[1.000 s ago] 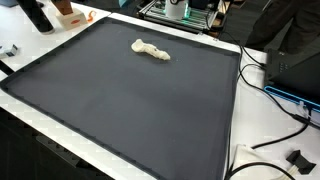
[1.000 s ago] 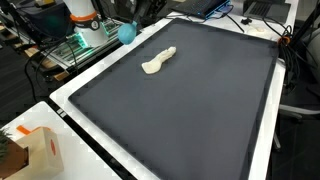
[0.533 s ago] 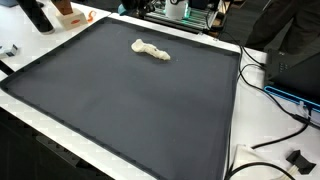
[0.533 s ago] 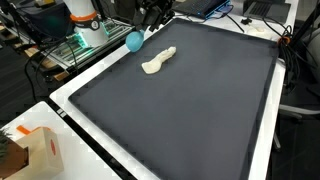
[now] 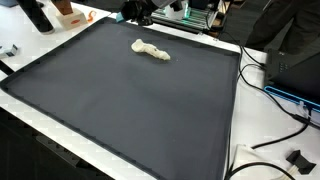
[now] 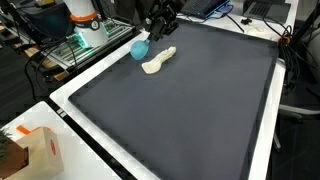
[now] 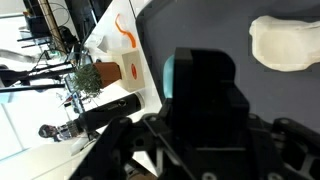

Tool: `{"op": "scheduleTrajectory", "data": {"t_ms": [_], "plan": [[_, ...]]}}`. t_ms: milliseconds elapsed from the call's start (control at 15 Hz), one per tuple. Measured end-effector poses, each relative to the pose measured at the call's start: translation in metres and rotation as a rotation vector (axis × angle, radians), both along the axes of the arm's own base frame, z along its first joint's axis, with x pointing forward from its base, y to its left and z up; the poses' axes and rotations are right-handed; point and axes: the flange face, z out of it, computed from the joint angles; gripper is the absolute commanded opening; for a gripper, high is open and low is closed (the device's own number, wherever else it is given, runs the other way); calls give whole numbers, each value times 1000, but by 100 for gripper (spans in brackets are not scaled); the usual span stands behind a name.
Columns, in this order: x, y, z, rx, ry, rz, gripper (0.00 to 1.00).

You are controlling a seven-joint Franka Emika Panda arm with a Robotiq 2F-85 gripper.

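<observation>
One blue ball (image 6: 140, 48) clamped in end effector (image 6: 147, 41), cream piece (image 6: 158, 61) beside, long axis slanting across mat (image 6: 180, 110)

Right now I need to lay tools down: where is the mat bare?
The dark mat is bare from the cream piece to every other edge. Crowded only beside that piece, where the gripper holds a blue ball.
</observation>
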Motion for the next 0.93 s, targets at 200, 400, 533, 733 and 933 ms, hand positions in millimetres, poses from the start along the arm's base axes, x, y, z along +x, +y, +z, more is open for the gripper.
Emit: {"op": "scheduleTrajectory", "data": {"t_ms": [200, 400, 533, 733, 933], "plan": [[3, 1, -15, -32, -8, 6, 25], [6, 0, -27, -60, -12, 16, 25], [7, -2, -34, -71, -5, 24, 25], [7, -3, -44, -76, 10, 35, 25], [7, -2, -51, -74, 32, 50, 25]]}}
